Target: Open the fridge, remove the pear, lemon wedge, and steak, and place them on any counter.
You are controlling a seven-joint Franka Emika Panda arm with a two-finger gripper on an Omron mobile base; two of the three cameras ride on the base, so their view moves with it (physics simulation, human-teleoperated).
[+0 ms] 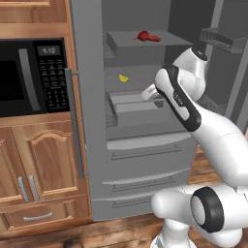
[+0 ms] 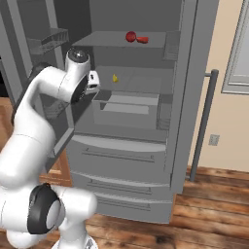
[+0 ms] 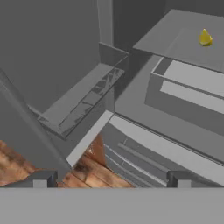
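Two dark fingertips (image 3: 40, 179) of the tool (image 3: 109, 179) stand wide apart at the bottom of the hand view, with nothing between them and nothing touched. In the base views the hand is mostly hidden behind the white arm, in front of the open fridge (image 1: 92, 121).

Both fridge doors stand open. The fridge is flat matte grey metal, boxy, with straight shelves, door bins of thin wire-like grating and long bar handles on the drawers below. A vertical bar handle (image 2: 203, 124) shows on the right door.

The lemon wedge (image 1: 124, 78) is a tiny bright yellow piece lying on the middle shelf, just above the drawer; in the hand view it looks like a small pointed lump (image 3: 205, 38) about halfway back on the shelf.

The steak (image 1: 154, 38), flat and red, lies on the top shelf, touching or just beside a rounder dark-red thing (image 1: 143, 35) whose kind I cannot tell.

Left of the fridge sits a black microwave (image 1: 29, 77) in glossy wooden cabinets (image 1: 43, 164) with arched panels and silver handles. The floor (image 2: 209, 219) is plank wood.
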